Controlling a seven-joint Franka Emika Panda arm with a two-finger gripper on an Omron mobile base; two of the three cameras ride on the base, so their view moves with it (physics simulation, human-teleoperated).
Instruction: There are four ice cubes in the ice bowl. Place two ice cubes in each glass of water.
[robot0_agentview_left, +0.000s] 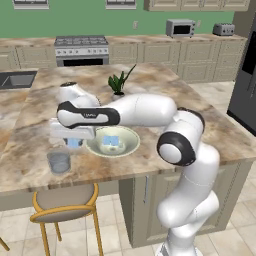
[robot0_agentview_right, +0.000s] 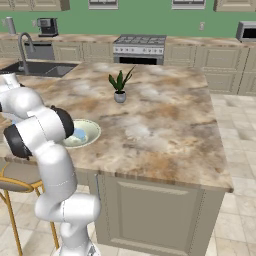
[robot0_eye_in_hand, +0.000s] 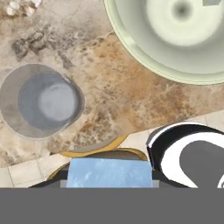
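Marble island counter (robot0_agentview_left: 150, 80), arm working near its front edge.
The gripper (robot0_agentview_left: 74, 143) is closed on an ice cube (robot0_eye_in_hand: 109, 173) between the ice bowl (robot0_agentview_left: 131, 145) and a glass of water (robot0_agentview_left: 59, 162), above bare counter.

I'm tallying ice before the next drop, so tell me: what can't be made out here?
- Second glass: in the left base view the arm covers where it might stand; one glass shows.
- Ice count in the ice bowl: left base view, pale blue cubes too blurred to count.
- Hand fingers: hand view, the held ice cube hides them, cut by the bottom edge.
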